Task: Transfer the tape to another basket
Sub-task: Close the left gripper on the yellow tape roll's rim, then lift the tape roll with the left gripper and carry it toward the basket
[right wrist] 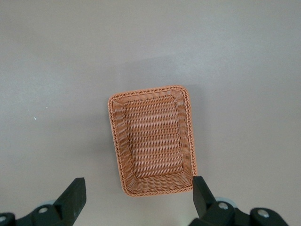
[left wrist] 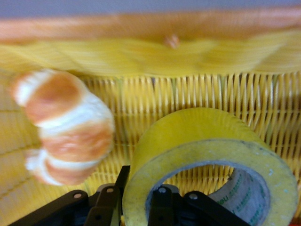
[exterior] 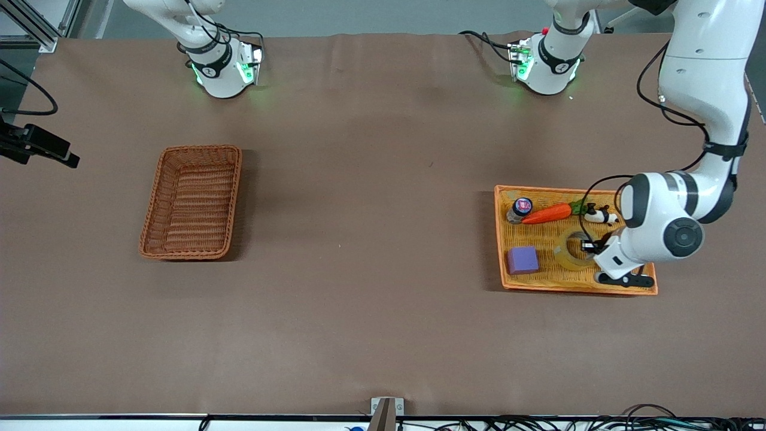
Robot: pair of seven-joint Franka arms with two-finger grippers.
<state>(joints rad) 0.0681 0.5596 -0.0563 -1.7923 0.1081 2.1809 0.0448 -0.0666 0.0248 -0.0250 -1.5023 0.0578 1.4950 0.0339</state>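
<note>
From my station I see the left end effector (exterior: 587, 245) down in the light orange woven tray (exterior: 604, 287) at the left arm's end of the table (exterior: 371, 269), clenched on the tape (exterior: 570, 251). My left wrist view shows one finger (left wrist: 162, 207) inside the ring and the other finger (left wrist: 109, 207) outside it, pinching the wall of the roll. The tape sits in the tray, lying flat. Sharing the tray are a purple block (exterior: 522, 260), a toy carrot (exterior: 547, 214), a small jar (exterior: 520, 208), and a black-and-white toy (exterior: 600, 215); a striped orange-and-white object (left wrist: 63, 127) lies beside the tape.

The right end effector (right wrist: 136, 200) hangs above the darker brown basket (exterior: 191, 202), released, its fingers spread wide. That basket stands at the right arm's end of the table, well apart from the tray.
</note>
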